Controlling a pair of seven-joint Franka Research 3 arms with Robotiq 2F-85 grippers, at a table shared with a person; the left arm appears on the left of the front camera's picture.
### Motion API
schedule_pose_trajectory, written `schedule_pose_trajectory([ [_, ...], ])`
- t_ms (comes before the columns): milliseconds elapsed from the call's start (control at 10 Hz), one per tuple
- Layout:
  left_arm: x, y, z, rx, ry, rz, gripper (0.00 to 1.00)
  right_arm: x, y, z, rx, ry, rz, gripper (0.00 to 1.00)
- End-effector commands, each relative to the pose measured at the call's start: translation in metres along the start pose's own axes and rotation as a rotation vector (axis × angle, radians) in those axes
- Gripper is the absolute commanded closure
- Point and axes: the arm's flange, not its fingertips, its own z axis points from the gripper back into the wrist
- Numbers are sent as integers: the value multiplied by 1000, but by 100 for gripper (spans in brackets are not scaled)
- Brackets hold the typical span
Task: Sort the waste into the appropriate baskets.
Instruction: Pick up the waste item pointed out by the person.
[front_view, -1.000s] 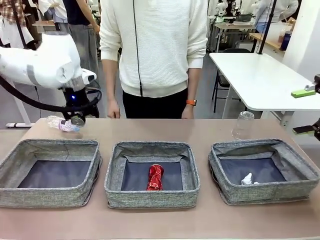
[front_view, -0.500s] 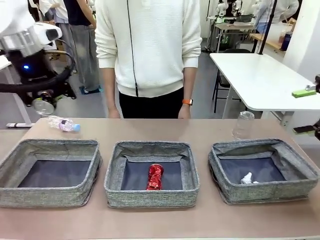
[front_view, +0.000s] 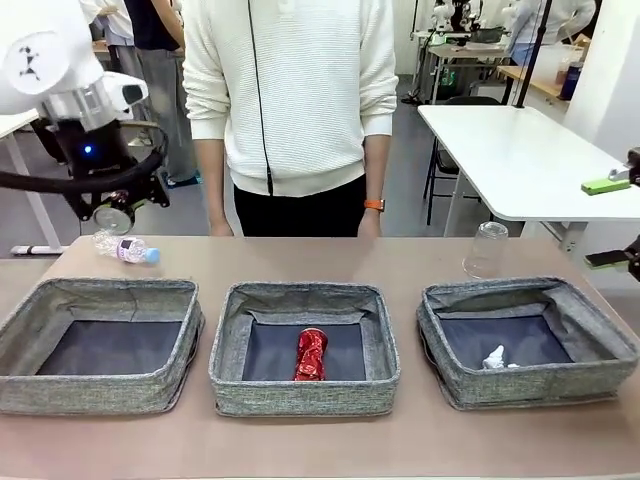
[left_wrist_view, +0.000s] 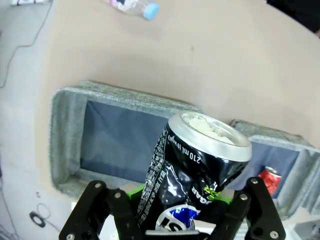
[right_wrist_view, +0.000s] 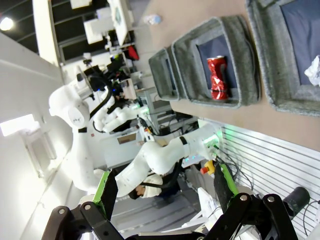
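Left gripper (left_wrist_view: 175, 200): fingers clamped on the dark can (left_wrist_view: 195, 170), green pads pressed to its dented sides, open end pointing away from the wrist. Legible print on the can reads "210 ml", "GAR" and "SI"; much of the other white lettering is creased and cannot be read. In the front view this gripper (front_view: 115, 205) hangs raised above the far left corner of the desk (front_view: 320, 440), clear of the surface. Seen from its wrist, the left basket (left_wrist_view: 67, 135) lies below the can. Right gripper (right_wrist_view: 165, 195): fingers wide apart, nothing between them, touching nothing. The bottle (front_view: 125, 247) lies on its side near the far left corner, blue cap toward the middle, just beyond the left basket (front_view: 100, 390); its label is too small to read. The red can (front_view: 310, 355) lies in the middle basket (front_view: 300, 395); no writing can be made out on it. The wad (front_view: 494, 357) lies in the right basket (front_view: 530, 385). The cup (front_view: 487, 250) stands mouth down by the far edge, just behind the right basket. A person (front_view: 290, 100) stands at the far edge, hands hanging.
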Motion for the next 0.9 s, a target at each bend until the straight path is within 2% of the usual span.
schedule_pose_trajectory([
  [0,-26,-60,70,30,-86,-5,100,3,3,-1,8,-10,20,0],
  [100,-42,-100,122,-23,-112,-72,100,3,3,-1,8,-10,20,0],
  [200,-59,-134,160,-24,-79,-99,100,3,3,-1,8,-10,20,0],
  [300,-76,-165,188,51,-40,-29,100,3,3,-1,8,-10,20,0],
  [400,-92,-189,212,11,-11,-52,100,3,3,-1,8,-10,20,0],
  [600,-114,-217,240,-10,-25,-127,100,3,3,-1,8,-10,20,0],
  [800,-116,-231,254,-60,-43,-105,100,3,3,-1,8,-10,20,0],
])
